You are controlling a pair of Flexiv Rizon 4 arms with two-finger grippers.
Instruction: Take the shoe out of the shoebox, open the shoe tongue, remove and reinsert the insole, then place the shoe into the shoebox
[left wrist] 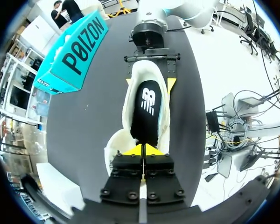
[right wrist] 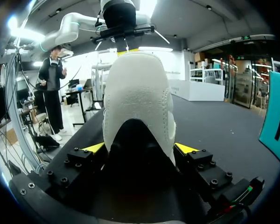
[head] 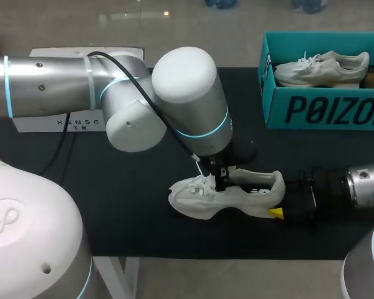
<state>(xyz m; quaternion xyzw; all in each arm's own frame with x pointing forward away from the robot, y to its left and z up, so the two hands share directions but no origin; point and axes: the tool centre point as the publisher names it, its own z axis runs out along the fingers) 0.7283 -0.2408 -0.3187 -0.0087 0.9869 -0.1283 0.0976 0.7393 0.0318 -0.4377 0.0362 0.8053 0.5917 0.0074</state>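
My right end effector (right wrist: pixel 140 149) is clamped on the heel of the white shoe (head: pixel 202 200), one yellow tip on each side, and the shoe lies on its sole on the black counter (head: pixel 124 205) near the front edge, toe towards my left arm. My left end effector (left wrist: pixel 142 150) comes down from above into the shoe's opening just behind the laces, its tips pinched narrow on the front end of the black insole (left wrist: pixel 147 109). The teal shoebox (head: pixel 324 109) stands well apart at the far right of the counter, with a second white shoe (head: pixel 321 67) inside.
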